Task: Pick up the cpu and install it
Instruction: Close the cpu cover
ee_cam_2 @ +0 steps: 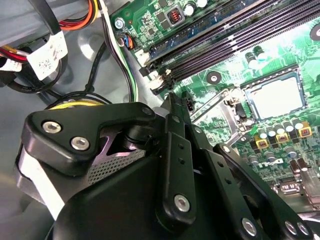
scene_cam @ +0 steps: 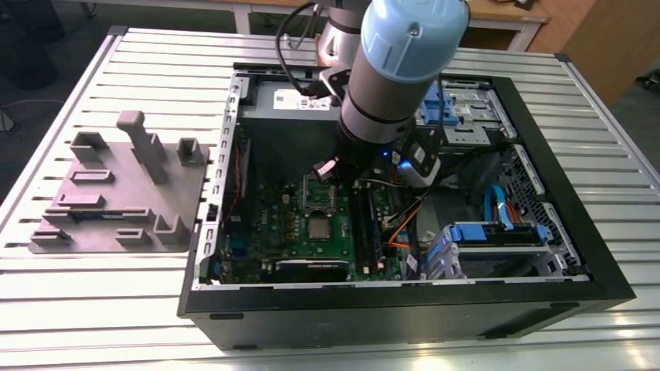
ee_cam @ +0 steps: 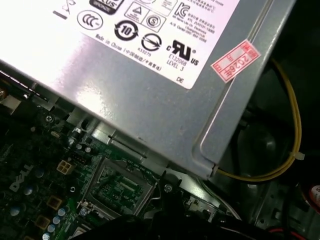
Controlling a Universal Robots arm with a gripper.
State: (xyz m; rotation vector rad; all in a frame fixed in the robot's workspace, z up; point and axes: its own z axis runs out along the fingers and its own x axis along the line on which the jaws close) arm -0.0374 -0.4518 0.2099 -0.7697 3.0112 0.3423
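The gripper (scene_cam: 332,171) hangs low over the motherboard (scene_cam: 299,232) beside the cpu (scene_cam: 318,229), seemingly to reach it; its jaws are shut on nothing.

Silver-grey cylindrical arm (scene_cam: 384,100) with pale blue joint cap (scene_cam: 413,39), black cable alongside. Matte black tool (ee_cam_2: 200,165), linkage bars fastened with silver screws (ee_cam_2: 182,202).

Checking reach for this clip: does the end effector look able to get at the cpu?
Probably yes: the end effector hangs near the cpu, which lies uncovered on the motherboard.
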